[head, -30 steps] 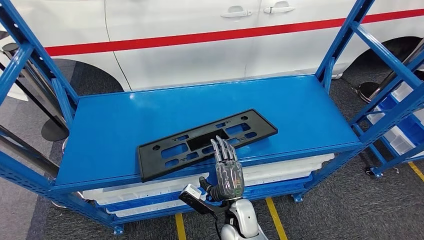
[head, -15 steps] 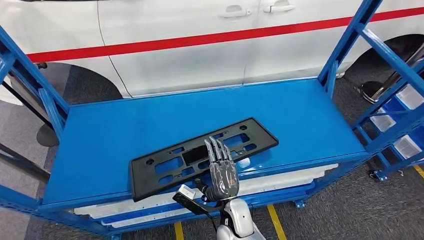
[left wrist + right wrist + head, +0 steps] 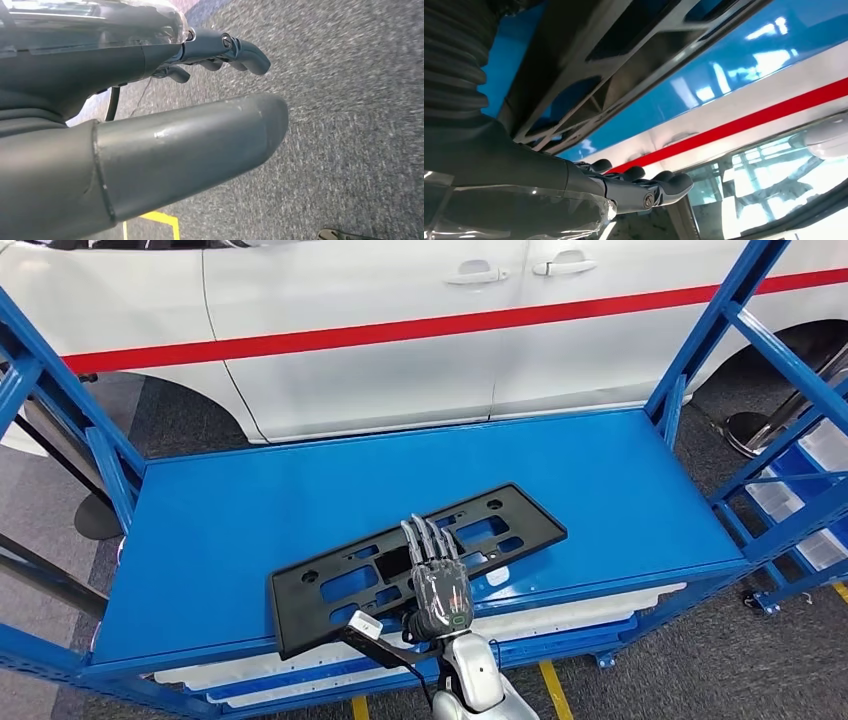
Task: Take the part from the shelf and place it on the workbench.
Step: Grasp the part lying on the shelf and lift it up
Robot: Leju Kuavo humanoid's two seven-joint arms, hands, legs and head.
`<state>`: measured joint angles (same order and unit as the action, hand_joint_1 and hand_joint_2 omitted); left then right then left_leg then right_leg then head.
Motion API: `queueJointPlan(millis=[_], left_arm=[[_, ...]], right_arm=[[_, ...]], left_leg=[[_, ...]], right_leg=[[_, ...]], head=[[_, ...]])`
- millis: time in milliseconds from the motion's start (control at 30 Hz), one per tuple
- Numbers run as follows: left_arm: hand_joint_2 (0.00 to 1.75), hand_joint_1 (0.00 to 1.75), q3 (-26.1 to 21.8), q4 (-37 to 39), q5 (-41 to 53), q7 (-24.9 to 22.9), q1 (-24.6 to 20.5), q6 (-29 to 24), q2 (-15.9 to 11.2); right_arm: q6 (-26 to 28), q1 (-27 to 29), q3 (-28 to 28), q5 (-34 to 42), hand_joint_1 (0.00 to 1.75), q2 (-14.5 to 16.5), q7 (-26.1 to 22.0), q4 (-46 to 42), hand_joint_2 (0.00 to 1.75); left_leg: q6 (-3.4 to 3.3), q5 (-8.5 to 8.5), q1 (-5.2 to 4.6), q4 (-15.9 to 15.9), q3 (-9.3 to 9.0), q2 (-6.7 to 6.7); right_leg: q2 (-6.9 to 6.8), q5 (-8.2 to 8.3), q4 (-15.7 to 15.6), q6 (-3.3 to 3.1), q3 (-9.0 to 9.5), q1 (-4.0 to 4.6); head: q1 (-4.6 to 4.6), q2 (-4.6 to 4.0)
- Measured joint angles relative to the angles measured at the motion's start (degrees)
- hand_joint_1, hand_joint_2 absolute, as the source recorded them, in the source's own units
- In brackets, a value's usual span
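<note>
The right hand (image 3: pixel 437 580) reaches over the front edge of the blue shelf (image 3: pixel 250 500), palm down, fingers (image 3: pixel 425 540) straight and spread a little above the black part (image 3: pixel 400 560). The part lies tilted on the shelf, its near edge raised, slanting, with one end nearer the front edge to the hand's left and the other end farther back to its right. The fingertips lie over the part's middle, beside its cut-out slots. Whether they touch it cannot be told. In the right wrist view the hand (image 3: pixel 624 187) is extended with fingers nearly straight and nothing between them; the part (image 3: pixel 624 65) passes close by the fingers, and the hand does not grasp it.

The left hand (image 3: pixel 165 100) hangs over grey carpet (image 3: pixel 350 125), fingers (image 3: pixel 240 50) slightly curled and apart from the thumb, holding nothing. A yellow floor line (image 3: pixel 155 220) runs close by the thumb.

Beyond the right hand's fingertips, past the shelf's back edge, stands a white car (image 3: pixel 400 330) with a red stripe (image 3: pixel 420 328) along its doors. Under the shelf top, just below the hand's wrist, lie white panels (image 3: pixel 560 605). Blue posts (image 3: pixel 700 350) rise at the shelf's corners.
</note>
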<state>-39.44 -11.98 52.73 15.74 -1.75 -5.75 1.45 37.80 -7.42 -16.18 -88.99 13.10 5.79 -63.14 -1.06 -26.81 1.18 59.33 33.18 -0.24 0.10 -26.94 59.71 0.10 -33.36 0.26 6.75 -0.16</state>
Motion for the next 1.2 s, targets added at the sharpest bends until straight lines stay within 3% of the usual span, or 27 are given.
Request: queueJointPlan(millis=[133,200,267,300,333,433,500,567,633,700,767,800,833,867,967,1033,1133,1200], left_arm=[[0.0,0.0,-0.48,-0.02,1.84,0.05,-0.28,0.11,0.04],[0.0,0.0,-0.91,-0.02,2.21,0.06,-0.35,0.17,0.01],[0.0,0.0,-1.17,-0.01,2.38,0.06,-0.3,0.2,-0.04],[0.0,0.0,-1.23,-0.01,2.44,0.06,-0.24,0.22,-0.05],[0.0,0.0,-1.3,-0.01,2.58,0.06,-0.18,0.26,-0.07],[0.0,0.0,-1.57,-0.02,3.19,-0.01,-0.24,0.36,-0.14],[0.0,0.0,-1.77,-0.01,3.65,-0.12,-0.36,0.4,-0.15],[0.0,0.0,-2.08,0.0,4.05,-0.22,-0.37,0.48,-0.14],[0.0,0.0,-2.42,-0.01,4.45,-0.3,-0.35,0.57,-0.12],[0.0,0.0,-2.69,-0.01,4.85,-0.33,-0.39,0.66,-0.1],[0.0,0.0,-2.95,0.0,5.22,-0.33,-0.39,0.79,-0.1],[0.0,0.0,-3.11,0.0,5.39,-0.33,-0.37,0.85,-0.1],[0.0,0.0,-3.29,0.0,5.54,-0.33,-0.35,0.91,-0.1],[0.0,0.0,-3.48,0.0,5.66,-0.33,-0.35,0.95,-0.1],[0.0,0.0,-3.88,-0.01,5.82,-0.33,-0.41,0.98,-0.07],[0.0,0.0,-3.98,0.0,5.82,-0.33,-0.44,1.02,-0.03],[0.0,0.0,-4.02,-0.01,5.82,-0.33,-0.49,1.04,-0.01],[0.0,0.0,-4.02,-0.02,5.82,-0.33,-0.54,1.04,-0.04]], right_arm=[[-0.6,-3.57,-3.74,-0.85,0.0,-2.1,5.01,1.97,1.75],[-1.0,-5.02,-5.58,-0.86,0.0,-2.92,5.51,2.55,1.75],[-1.16,-5.75,-6.96,-0.86,0.0,-3.61,5.7,3.07,1.75],[-1.22,-5.9,-7.44,-0.86,0.0,-3.93,6.0,3.29,1.75],[-1.34,-6.07,-7.9,-0.86,0.0,-4.27,6.46,3.5,1.75],[-2.08,-7.17,-9.18,-0.86,0.0,-5.33,8.11,3.9,1.75],[-2.73,-8.15,-9.72,-0.86,0.0,-6.21,9.2,3.96,1.75],[-3.57,-9.08,-10.16,-0.86,0.02,-7.3,10.14,3.97,1.75],[-4.82,-9.98,-10.4,-0.86,0.73,-8.46,10.45,3.96,1.75],[-6.62,-10.77,-10.41,-0.86,1.52,-9.53,10.18,3.96,1.75],[-8.58,-11.15,-10.34,-0.85,1.62,-10.39,9.59,4.0,1.75],[-9.41,-11.18,-10.23,-0.84,1.62,-10.74,9.2,4.05,1.75],[-10.07,-11.2,-10.08,-0.83,1.62,-11.0,8.78,4.11,1.75],[-10.55,-11.24,-9.89,-0.82,1.62,-11.18,8.49,4.15,1.75],[-10.96,-11.67,-9.35,-0.82,1.62,-11.42,8.24,4.16,1.75],[-11.04,-12.0,-9.1,-0.82,1.62,-11.55,8.23,4.16,1.75],[-11.09,-12.18,-8.93,-0.82,1.64,-11.73,8.19,4.14,1.75],[-11.15,-12.24,-8.89,-0.81,1.68,-11.73,8.19,4.14,1.75]], left_leg=[[1.3,-0.6,-0.03,0.54,0.12,0.1],[1.52,-3.42,0.0,5.43,2.34,0.12],[1.74,-6.42,0.01,12.47,5.85,0.11],[1.84,-6.69,0.01,14.42,6.91,0.12],[1.89,-5.86,0.02,14.35,7.0,0.12],[1.66,-0.55,-0.08,4.35,2.44,0.14],[1.13,0.35,-0.31,0.54,0.66,0.06],[0.48,0.33,-0.45,0.37,0.64,-0.04],[-0.22,0.6,-0.28,0.01,0.56,-0.01],[-0.79,0.82,-0.08,-0.26,0.53,0.06],[-1.0,0.81,-0.08,-0.26,0.63,0.06],[-1.01,0.8,-0.08,-0.25,0.63,0.04],[-1.0,0.78,-0.08,-0.24,0.61,0.01],[-0.97,0.75,-0.08,-0.23,0.54,-0.03],[-0.61,0.62,-0.17,-0.22,0.33,-0.11],[-0.03,0.6,-0.19,-0.28,0.37,-0.1],[1.03,0.27,-0.11,-0.3,0.31,-0.07],[1.44,-2.14,-0.07,3.36,1.82,-0.05]], right_leg=[[0.05,0.51,-1.74,-1.09,0.79,-0.21],[-0.07,0.84,-2.37,-1.56,1.21,-0.41],[-0.15,0.78,-2.32,-1.78,1.2,-0.32],[-0.17,0.7,-2.24,-1.8,1.21,-0.27],[-0.18,0.58,-2.11,-1.78,1.22,-0.26],[-0.09,-0.13,-1.13,-1.26,1.14,-0.25],[-0.01,-0.52,-0.51,-0.67,0.87,-0.11],[0.03,-0.51,-0.48,-0.13,0.78,-0.06],[0.02,-1.13,0.3,0.53,0.47,-0.22],[0.0,-3.7,4.65,1.23,-1.61,-0.48],[-0.02,-6.81,11.92,1.7,-5.31,-0.71],[-0.02,-7.29,14.38,1.82,-6.65,-0.82],[-0.03,-6.72,14.93,1.85,-7.12,-0.9],[-0.03,-5.12,13.19,1.77,-6.46,-0.95],[-0.02,0.04,2.2,0.98,-1.46,-0.7],[0.0,0.53,-0.77,0.49,-0.25,-0.27],[-0.03,0.96,-1.64,-0.38,0.15,-0.35],[-0.18,1.32,-2.42,-1.03,0.69,-0.66]], head=[[0.01,0.01],[0.0,0.01],[-0.01,0.01],[-0.01,0.0],[-0.01,0.0],[-0.02,0.01],[0.01,0.0],[0.02,0.0],[0.02,0.01],[0.02,0.01],[0.02,0.01],[0.02,0.01],[0.02,0.01],[0.02,0.01],[0.02,0.01],[0.02,0.01],[0.01,0.01],[-0.01,0.01]])
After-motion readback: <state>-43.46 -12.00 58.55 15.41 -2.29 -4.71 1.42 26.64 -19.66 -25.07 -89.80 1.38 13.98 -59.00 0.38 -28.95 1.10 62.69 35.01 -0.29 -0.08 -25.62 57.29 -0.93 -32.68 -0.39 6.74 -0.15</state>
